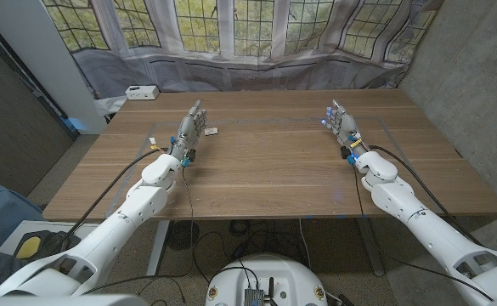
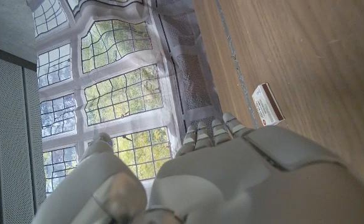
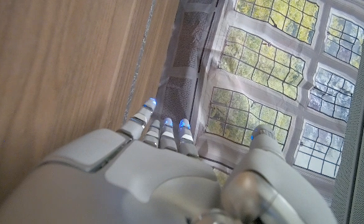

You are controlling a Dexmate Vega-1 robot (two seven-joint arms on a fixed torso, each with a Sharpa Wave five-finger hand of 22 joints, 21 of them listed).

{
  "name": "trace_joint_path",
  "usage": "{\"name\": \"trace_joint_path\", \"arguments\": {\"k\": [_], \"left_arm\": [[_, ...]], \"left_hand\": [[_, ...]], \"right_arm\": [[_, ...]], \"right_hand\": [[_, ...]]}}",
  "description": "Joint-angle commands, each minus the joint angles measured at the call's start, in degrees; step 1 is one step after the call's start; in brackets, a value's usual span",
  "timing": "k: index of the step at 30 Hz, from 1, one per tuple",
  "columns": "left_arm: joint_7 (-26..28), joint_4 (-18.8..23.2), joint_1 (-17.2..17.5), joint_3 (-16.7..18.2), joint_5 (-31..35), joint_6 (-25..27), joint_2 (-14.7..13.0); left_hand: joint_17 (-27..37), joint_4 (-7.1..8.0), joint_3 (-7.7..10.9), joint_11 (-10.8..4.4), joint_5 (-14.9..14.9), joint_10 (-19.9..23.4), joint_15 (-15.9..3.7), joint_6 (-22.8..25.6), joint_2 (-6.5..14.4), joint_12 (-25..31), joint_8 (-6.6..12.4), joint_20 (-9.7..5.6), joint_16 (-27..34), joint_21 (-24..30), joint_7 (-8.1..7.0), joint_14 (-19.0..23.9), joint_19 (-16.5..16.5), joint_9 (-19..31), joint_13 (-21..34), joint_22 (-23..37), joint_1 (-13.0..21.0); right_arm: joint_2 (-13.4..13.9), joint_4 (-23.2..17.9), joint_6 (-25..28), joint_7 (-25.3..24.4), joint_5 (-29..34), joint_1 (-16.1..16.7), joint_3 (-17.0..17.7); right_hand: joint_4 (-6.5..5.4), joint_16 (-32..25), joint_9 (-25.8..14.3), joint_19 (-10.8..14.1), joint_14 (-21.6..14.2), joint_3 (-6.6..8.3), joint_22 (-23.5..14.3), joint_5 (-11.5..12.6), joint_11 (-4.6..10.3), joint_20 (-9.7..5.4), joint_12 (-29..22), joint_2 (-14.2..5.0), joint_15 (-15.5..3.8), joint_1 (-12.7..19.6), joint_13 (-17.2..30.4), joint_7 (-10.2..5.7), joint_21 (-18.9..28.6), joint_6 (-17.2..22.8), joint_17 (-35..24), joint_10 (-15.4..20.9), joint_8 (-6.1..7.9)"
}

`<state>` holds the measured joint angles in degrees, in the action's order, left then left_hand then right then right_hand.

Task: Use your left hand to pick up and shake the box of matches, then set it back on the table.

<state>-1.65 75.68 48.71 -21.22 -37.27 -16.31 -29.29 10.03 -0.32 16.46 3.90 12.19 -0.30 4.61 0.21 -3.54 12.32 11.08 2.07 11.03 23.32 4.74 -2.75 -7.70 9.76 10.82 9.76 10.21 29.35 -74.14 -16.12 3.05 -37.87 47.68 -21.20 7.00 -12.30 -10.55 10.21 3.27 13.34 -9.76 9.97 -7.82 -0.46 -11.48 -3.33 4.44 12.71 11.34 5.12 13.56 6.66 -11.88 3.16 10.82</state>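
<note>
The box of matches [image 1: 211,131] lies flat on the wooden table [image 1: 265,170], upper left of centre in the head view, just beside our left hand [image 1: 191,129], not touching. That hand is empty, fingers extended, placed for a grasp. The box's long axis seems to run roughly across the fingers. Our right hand [image 1: 341,121] waits empty, well apart.

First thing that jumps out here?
Two white hands held open above a wooden table: left hand on the robot's left, right hand on its right. A small matchbox lies just beside the left hand, untouched. A curtain printed with leaded windows spans the back.
</note>
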Motion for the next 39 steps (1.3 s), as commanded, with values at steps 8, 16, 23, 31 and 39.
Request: {"name": "trace_joint_path", "arguments": {"k": [8, 16, 23, 31, 39], "left_arm": [[2.24, 1.76, 2.12, 0.86, 0.82, -3.52, 0.53], [6.28, 4.71, 2.70, 0.63, 4.58, -3.40, -0.43], [9.04, 4.81, 2.14, 0.23, 7.40, -4.58, 0.46], [10.18, -0.89, -1.07, -0.97, 11.61, -8.83, 2.51], [14.51, 0.31, -0.49, -0.08, 15.05, -11.01, 2.51]], "left_hand": [[0.21, -0.44, 0.49, 0.27, 0.21, 1.59, 0.42, 1.75, 0.42, 0.81, 0.64, -0.04, 0.65, 0.09, 0.54, 1.38, 0.78, 0.31, 0.28, 0.13, 0.80], [0.19, -1.19, 1.10, 0.16, -0.02, 3.88, 0.38, 4.57, 1.47, 1.40, 1.07, 0.89, 0.88, -0.30, -0.34, 3.25, 2.50, 0.31, 0.29, 0.16, 1.95], [0.14, -2.56, 2.01, -0.39, -0.58, 7.22, -0.39, 7.89, 2.68, 2.13, 1.26, 0.57, 1.36, -0.35, -0.37, 6.78, 6.28, 0.34, 0.31, 0.19, 3.79], [0.11, -4.16, 2.75, 0.22, -1.07, 11.24, -0.60, 12.29, 3.43, 2.84, 1.56, 0.90, 1.64, -0.43, 0.76, 10.94, 10.82, 0.40, 0.37, 0.19, 5.50], [0.09, -5.33, 3.77, -0.36, -1.26, 13.66, -0.85, 14.57, 4.64, 3.17, 1.52, 1.69, 1.75, -0.82, 0.28, 13.60, 12.84, 0.44, 0.42, 0.21, 7.17]], "right_arm": [[-0.39, -0.49, -0.88, 0.67, -1.16, 0.76, 0.43], [0.04, -0.15, -2.37, 2.15, -1.98, 1.34, 1.24], [-1.15, 1.95, -6.54, 4.47, -2.97, 1.28, 2.16], [-3.17, 4.04, -9.88, 5.81, -5.07, 1.18, 3.52], [-2.87, 3.67, -9.12, 5.46, -4.07, 0.50, 2.94]], "right_hand": [[0.09, -0.47, -0.22, 1.13, -0.90, 0.43, -0.13, 0.25, 0.03, -0.11, -0.70, 0.01, 0.16, 0.38, 0.02, -0.29, 0.20, 0.72, -0.27, 0.74, 0.44], [0.15, -0.44, -0.21, 1.34, -1.00, 0.46, -0.13, 0.26, 0.11, -0.36, -0.67, -0.05, 0.00, 0.46, 0.00, -0.12, 0.13, 0.79, -0.25, 0.79, 0.45], [0.25, -0.54, -0.20, 1.88, -1.49, 0.49, -0.13, 0.27, 0.47, -0.44, -0.69, -0.14, -0.29, 0.59, -0.03, -0.16, 0.11, 0.73, -0.22, 1.03, 0.39], [0.49, 0.14, -0.16, -0.27, -0.37, 0.41, -0.15, 0.25, 0.14, -0.82, -0.66, 0.02, -0.50, 0.75, -0.13, 0.86, -1.21, 0.98, -0.15, 1.56, 0.46], [0.51, 0.01, -0.15, 0.32, -0.82, 0.39, -0.15, 0.25, 0.28, -0.81, -0.77, -0.04, -0.59, 0.75, -0.15, 0.39, -1.14, 1.43, -0.14, 2.07, 0.59]]}}
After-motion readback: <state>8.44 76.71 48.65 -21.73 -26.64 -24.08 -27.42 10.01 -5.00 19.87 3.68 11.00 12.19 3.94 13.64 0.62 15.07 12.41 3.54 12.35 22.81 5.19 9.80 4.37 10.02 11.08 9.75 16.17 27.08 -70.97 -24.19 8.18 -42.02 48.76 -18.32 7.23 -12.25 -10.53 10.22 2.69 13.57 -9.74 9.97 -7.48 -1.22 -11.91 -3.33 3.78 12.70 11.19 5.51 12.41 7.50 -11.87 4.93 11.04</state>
